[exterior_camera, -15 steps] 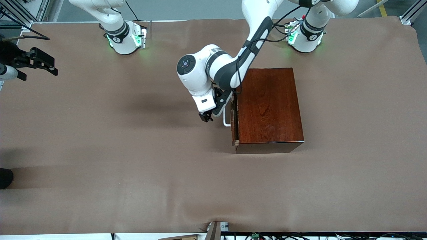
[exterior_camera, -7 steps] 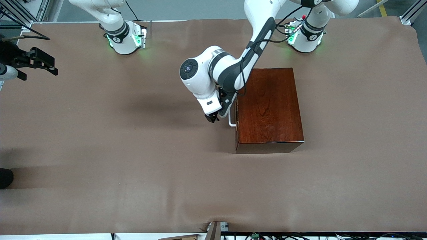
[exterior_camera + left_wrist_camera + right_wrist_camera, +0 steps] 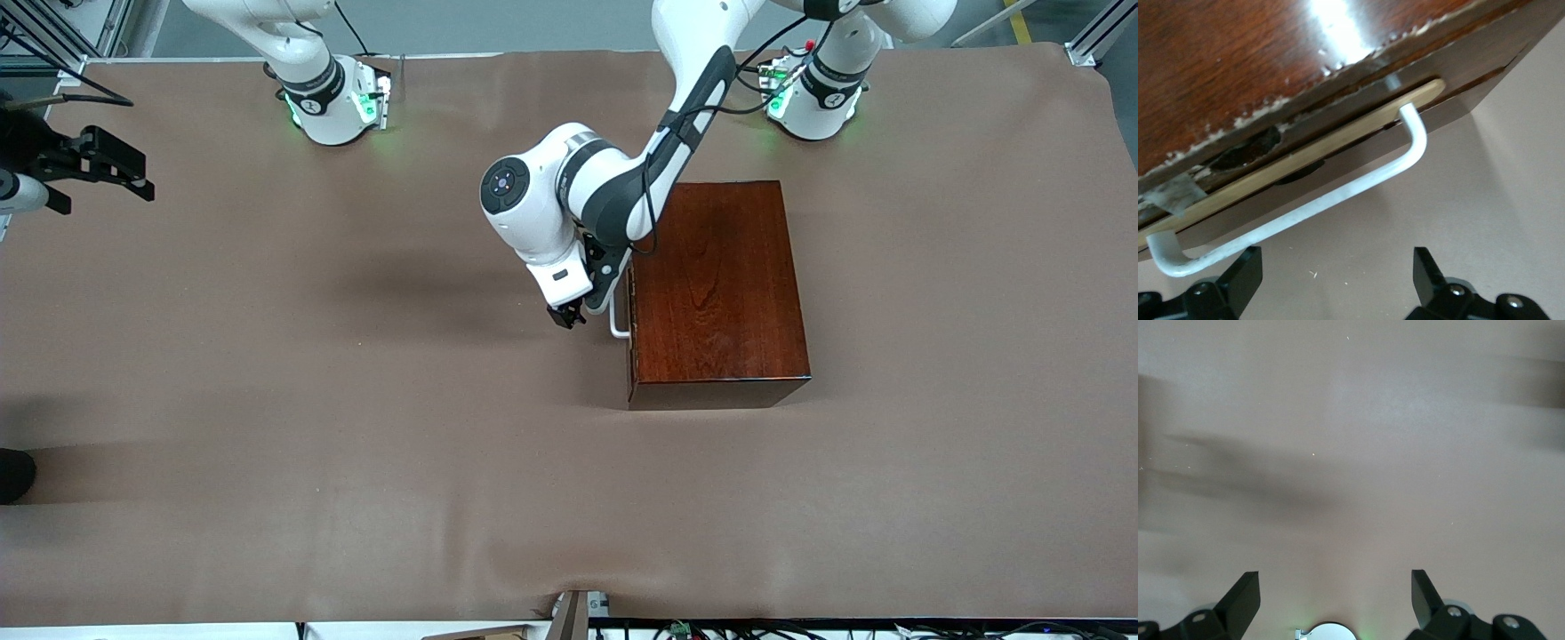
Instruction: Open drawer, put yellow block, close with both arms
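pushed shut now, drawer (image 3: 629,311) sits with its handle (image 3: 1338,197) just before the left hand (image 3: 566,316), spread wide, holding nothing.

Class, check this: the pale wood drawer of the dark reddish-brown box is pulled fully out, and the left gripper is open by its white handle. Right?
Not quite. The front view shows the pale wood drawer shut in the dark reddish-brown box. The left gripper is indeed open by the white handle.
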Controlling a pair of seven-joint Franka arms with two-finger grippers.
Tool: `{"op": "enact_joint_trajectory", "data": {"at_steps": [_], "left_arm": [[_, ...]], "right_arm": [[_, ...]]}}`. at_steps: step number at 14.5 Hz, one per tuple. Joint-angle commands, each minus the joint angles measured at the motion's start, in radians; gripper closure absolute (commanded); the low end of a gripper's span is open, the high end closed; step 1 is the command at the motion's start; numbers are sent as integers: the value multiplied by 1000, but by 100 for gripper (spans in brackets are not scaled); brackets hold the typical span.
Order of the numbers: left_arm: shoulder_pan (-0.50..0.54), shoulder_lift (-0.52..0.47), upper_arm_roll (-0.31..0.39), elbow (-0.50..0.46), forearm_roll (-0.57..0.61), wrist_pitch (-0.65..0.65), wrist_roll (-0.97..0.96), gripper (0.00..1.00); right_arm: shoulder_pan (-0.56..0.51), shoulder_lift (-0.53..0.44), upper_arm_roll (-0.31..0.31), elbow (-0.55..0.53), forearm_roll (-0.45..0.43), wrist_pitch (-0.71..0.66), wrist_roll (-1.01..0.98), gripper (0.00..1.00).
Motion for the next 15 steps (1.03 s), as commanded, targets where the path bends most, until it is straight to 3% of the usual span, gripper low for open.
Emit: {"op": "enact_joint_trajectory", "data": {"at_steps": [1,5,12,15], "left_arm": [[13,-35,21,-12,34,20,98,0],[42,-141,52,-15,34,19,357,0],[221,-357,48,-40,31,-86,794,0],[302,-462,46,-105,29,-107,1050,0]], "right_arm": [[2,-25,1,-23,-11,0,-8,0],[0,-25,1,-23,-11,0,-8,0],[0,-25,1,-23,-10,0,-8,0],[0,-25,1,-23,-10,0,-8,0]]}}
